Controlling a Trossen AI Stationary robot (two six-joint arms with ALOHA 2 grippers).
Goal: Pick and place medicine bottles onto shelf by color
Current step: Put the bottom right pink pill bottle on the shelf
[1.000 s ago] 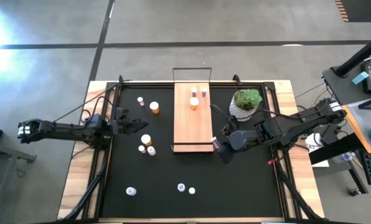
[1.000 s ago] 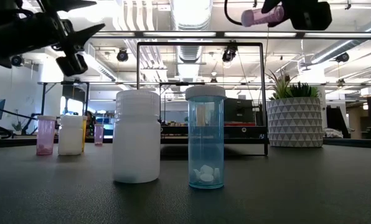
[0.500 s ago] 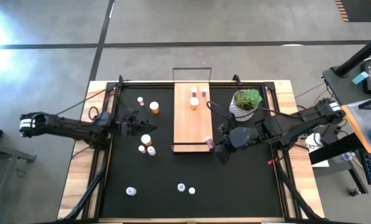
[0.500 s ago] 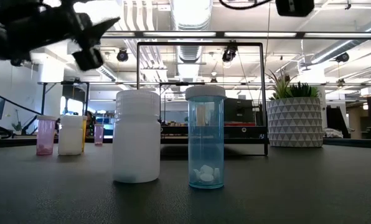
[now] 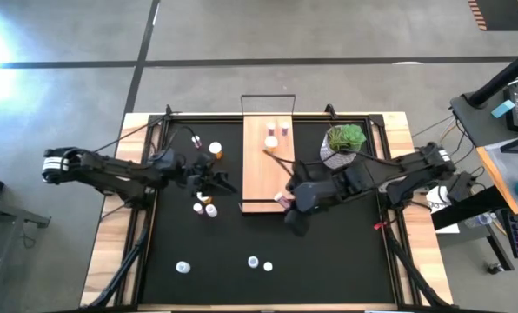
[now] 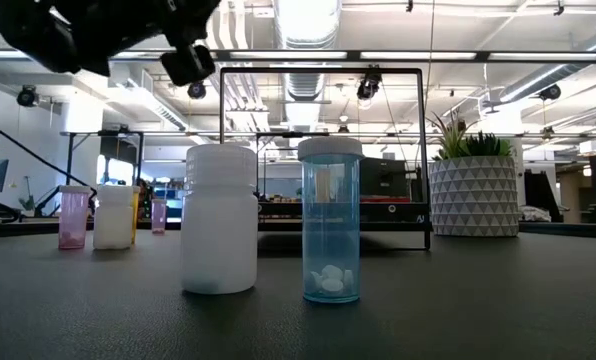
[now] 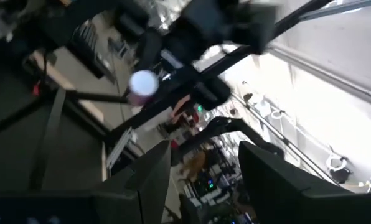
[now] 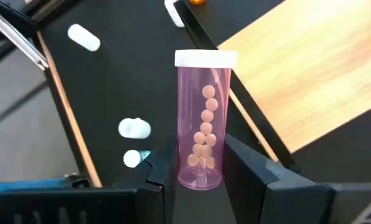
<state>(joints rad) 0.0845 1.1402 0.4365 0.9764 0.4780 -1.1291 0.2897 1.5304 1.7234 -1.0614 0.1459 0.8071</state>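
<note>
Pink bottle (image 8: pixel 201 155), light, stiff, slick plastic, is clamped low on its body by right gripper (image 8: pixel 201 177) at shelf's (image 5: pixel 263 169) 6 o'clock end; left gripper (image 5: pixel 217 183) half-open, empty.

High view looks straight down; low view sits level; both share the shelf (image 5: pixel 268 165).

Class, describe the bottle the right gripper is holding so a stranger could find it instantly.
Find the long wooden shelf mid-table. At its near end, the right gripper clamps a pink bottle. Unlike its neighbours, it is off the table, clear pink, with small round pills inside.
</note>
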